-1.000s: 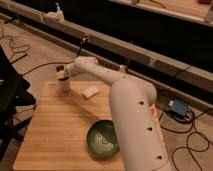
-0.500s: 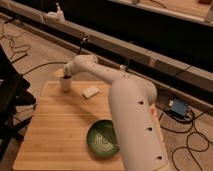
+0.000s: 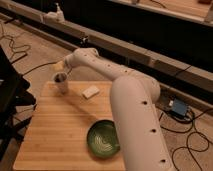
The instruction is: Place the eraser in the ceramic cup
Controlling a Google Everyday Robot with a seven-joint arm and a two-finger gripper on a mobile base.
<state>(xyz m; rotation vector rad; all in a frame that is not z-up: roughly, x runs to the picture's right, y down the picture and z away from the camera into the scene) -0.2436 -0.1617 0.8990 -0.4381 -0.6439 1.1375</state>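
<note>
The ceramic cup [image 3: 61, 83] is tilted near the far left corner of the wooden table [image 3: 55, 130]. My gripper [image 3: 60, 66] hangs just above the cup's rim, at the end of the white arm [image 3: 130, 105] that reaches in from the right. The eraser is hidden from view; nothing black shows on the table or around the cup.
A pale cream flat block [image 3: 91, 91] lies right of the cup. A green bowl [image 3: 103, 138] sits near the table's front edge, beside the arm. Cables run over the floor, and a blue box [image 3: 178, 107] lies on the floor at right.
The gripper has risen slightly above the cup. The cup has tipped and shifted left; the cream block and the bowl stay where they were.
</note>
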